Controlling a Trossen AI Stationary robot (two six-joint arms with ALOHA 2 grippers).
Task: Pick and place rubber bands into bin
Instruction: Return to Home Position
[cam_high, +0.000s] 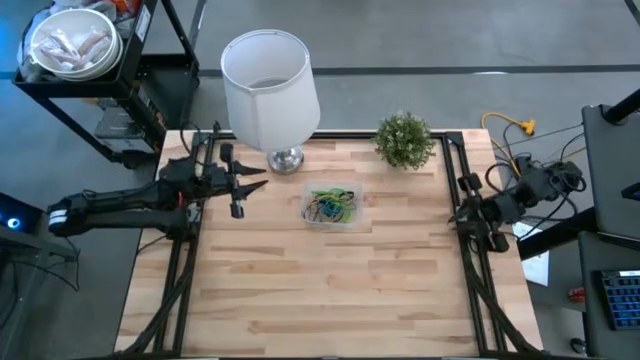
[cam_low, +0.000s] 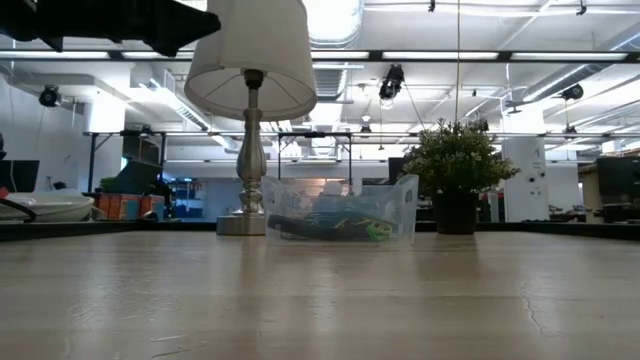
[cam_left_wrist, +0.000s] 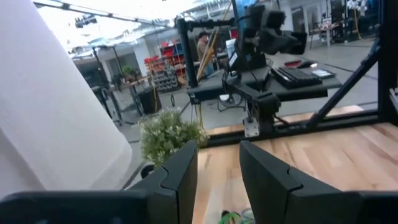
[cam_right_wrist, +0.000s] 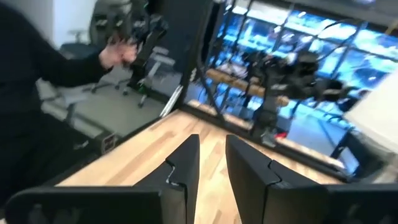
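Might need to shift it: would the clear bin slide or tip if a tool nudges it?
Probably slides easily: the bin looks thin-walled plastic, holding only rubber bands, so likely light. Tipping seems unlikely, since it sits low and wide.

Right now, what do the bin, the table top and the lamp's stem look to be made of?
The bin: seemingly clear, glossy plastic; the rubber bands show through its walls. The table top: pale wood with a matte finish, jointed planks and grain visible. The lamp stem: probably polished metal, silvery and reflective.
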